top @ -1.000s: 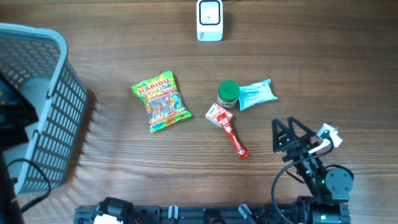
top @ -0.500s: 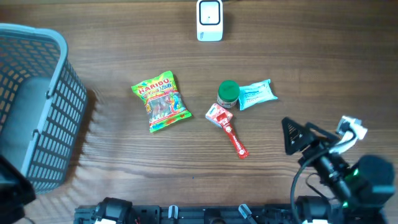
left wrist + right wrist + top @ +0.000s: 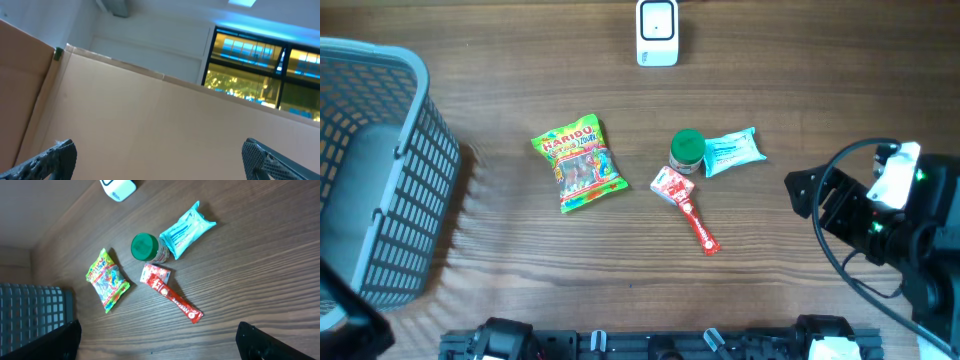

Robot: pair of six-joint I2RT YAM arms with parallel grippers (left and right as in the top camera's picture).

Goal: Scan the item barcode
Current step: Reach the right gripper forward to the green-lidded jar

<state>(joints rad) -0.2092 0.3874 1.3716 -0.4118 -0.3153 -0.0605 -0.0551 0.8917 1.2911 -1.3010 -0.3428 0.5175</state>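
Note:
Several items lie mid-table: a Haribo gummy bag (image 3: 579,163) (image 3: 106,280), a green-lidded jar (image 3: 687,150) (image 3: 145,247), a teal packet (image 3: 732,151) (image 3: 186,229) and a red Nescafe stick (image 3: 688,208) (image 3: 170,292). The white barcode scanner (image 3: 658,32) (image 3: 118,187) stands at the table's far edge. My right gripper (image 3: 807,195) (image 3: 162,345) hangs open and empty high over the table, right of the items and looking down on them. My left gripper (image 3: 159,160) is open and empty, facing a cardboard wall; in the overhead view it is out of sight.
A grey plastic basket (image 3: 380,170) (image 3: 30,312) stands at the left end of the table. A cardboard wall (image 3: 150,110) and lit windows (image 3: 265,70) fill the left wrist view. Bare wooden tabletop (image 3: 620,270) lies in front of the items.
My right arm has risen and swung to the right, away from the items. The left arm has dropped mostly out of the overhead view at the left edge. The items have not moved.

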